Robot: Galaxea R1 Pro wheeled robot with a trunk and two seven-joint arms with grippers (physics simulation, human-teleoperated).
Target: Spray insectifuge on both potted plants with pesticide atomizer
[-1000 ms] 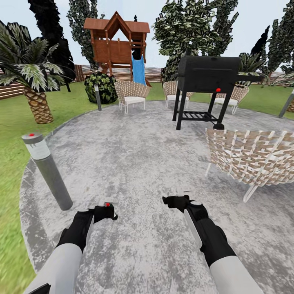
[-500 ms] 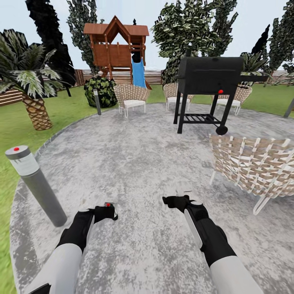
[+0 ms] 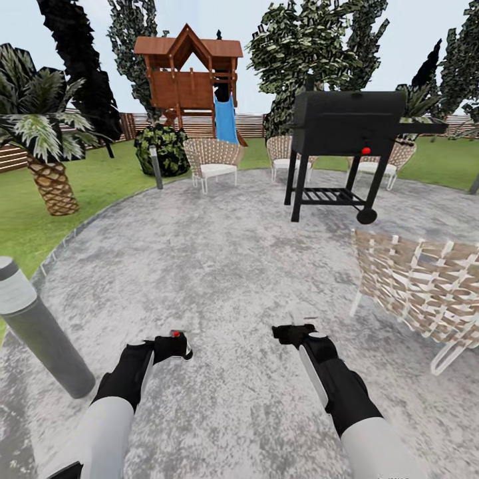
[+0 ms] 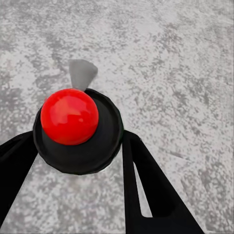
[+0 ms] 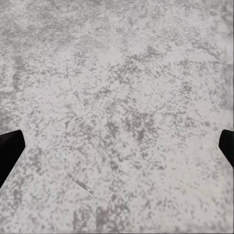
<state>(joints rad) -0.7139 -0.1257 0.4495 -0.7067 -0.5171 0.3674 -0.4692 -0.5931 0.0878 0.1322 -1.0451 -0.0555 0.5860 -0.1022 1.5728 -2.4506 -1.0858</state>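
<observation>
Bollard lamp now sits lower left as camera advances over patio; left gripper state unclear, right gripper wide, grill upper right, garden lawn upper left.

The garden is spreading out ahead as green lawn around a round, mottled grey paved patio, which is taking up most of the ground in the head view. The same speckled grey paving is lying under the left wrist view, and also under the right wrist view. Palms and dark trees are standing along the lawn's far edge, with a slatted wooden fence running behind them.
</observation>
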